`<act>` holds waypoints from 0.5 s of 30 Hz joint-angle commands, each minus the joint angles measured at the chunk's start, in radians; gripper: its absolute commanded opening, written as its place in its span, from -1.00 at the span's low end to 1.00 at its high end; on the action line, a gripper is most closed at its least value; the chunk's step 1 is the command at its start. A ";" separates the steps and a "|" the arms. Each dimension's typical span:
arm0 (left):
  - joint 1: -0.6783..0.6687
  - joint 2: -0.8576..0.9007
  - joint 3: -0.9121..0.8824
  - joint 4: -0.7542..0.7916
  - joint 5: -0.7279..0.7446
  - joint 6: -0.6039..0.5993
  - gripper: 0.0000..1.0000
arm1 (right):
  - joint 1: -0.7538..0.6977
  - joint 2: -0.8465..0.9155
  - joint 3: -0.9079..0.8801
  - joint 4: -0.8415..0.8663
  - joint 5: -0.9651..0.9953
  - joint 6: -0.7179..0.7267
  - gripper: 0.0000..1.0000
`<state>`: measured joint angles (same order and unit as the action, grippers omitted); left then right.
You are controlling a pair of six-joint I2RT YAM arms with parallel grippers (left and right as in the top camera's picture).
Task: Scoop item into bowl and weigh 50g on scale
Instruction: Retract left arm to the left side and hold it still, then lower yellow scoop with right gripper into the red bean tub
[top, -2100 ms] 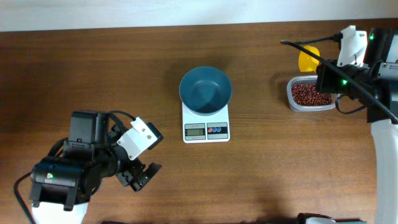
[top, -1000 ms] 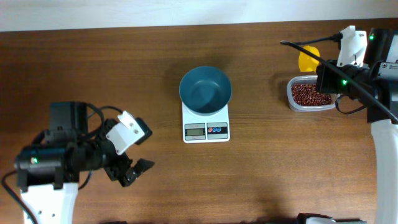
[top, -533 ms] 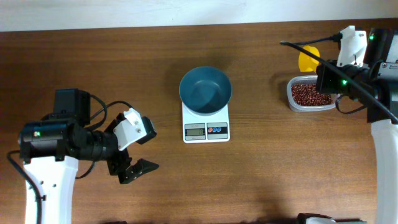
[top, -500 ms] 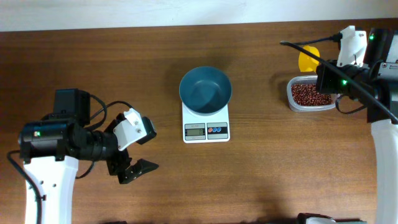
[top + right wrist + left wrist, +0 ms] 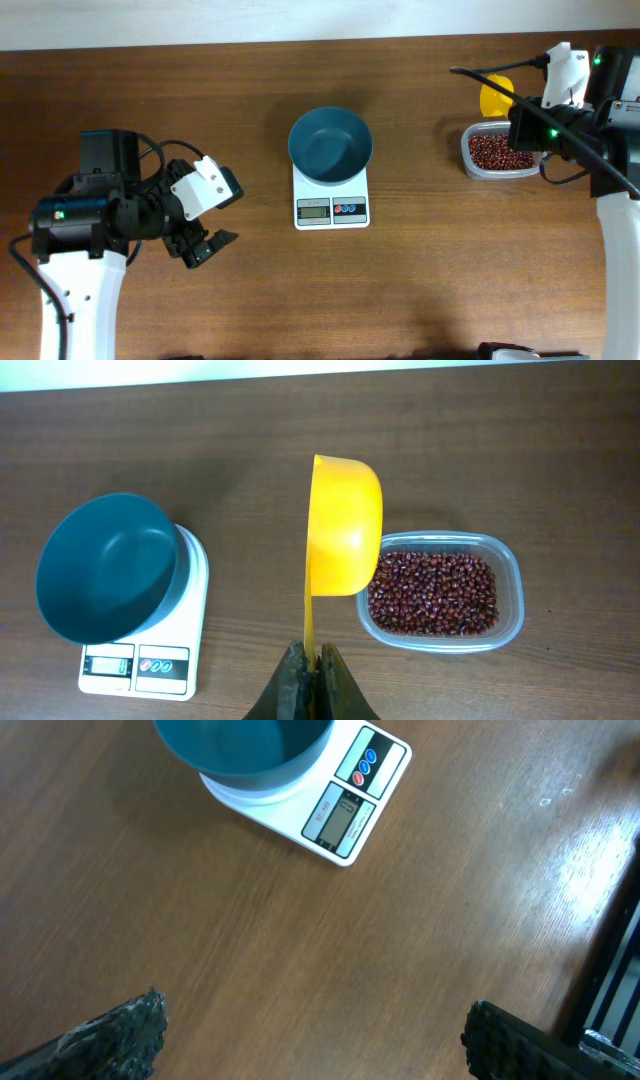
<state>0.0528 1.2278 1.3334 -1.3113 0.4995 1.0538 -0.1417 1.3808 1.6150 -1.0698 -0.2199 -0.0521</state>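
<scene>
The teal-blue bowl (image 5: 331, 145) stands empty on the white scale (image 5: 331, 208) at the table's middle; both show in the left wrist view (image 5: 240, 745) (image 5: 345, 815) and right wrist view (image 5: 105, 568) (image 5: 135, 665). The dark reddish-brown beans (image 5: 493, 151) (image 5: 432, 592) fill a clear plastic tub (image 5: 470, 165) (image 5: 510, 615) at right. My right gripper (image 5: 312, 665) (image 5: 528, 125) is shut on the handle of a yellow scoop (image 5: 343, 525) (image 5: 495, 95), held above the tub's left end. My left gripper (image 5: 205, 250) (image 5: 315, 1030) is open and empty, left of the scale.
The left arm's body (image 5: 90, 215) sits over the left part of the table. The right arm (image 5: 600, 110) hangs over the far right edge. A pale wall strip (image 5: 300, 20) borders the table's far edge.
My left arm has swung about, its open gripper pulling back up and left. The right arm, scoop, bowl and scale have not moved.
</scene>
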 commanded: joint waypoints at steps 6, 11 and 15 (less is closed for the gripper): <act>0.004 -0.004 0.014 -0.009 0.028 -0.016 0.98 | -0.004 -0.023 0.001 0.019 -0.012 -0.001 -0.92; 0.004 -0.004 0.015 -0.005 0.056 -0.016 0.98 | -0.004 -0.023 0.001 0.019 -0.012 -0.001 -0.92; 0.004 -0.004 0.015 -0.006 0.055 -0.016 0.97 | -0.004 -0.023 0.001 0.019 -0.005 -0.001 -0.92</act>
<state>0.0528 1.2278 1.3334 -1.3190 0.5255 1.0504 -0.1417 1.3808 1.6150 -1.0550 -0.2199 -0.0521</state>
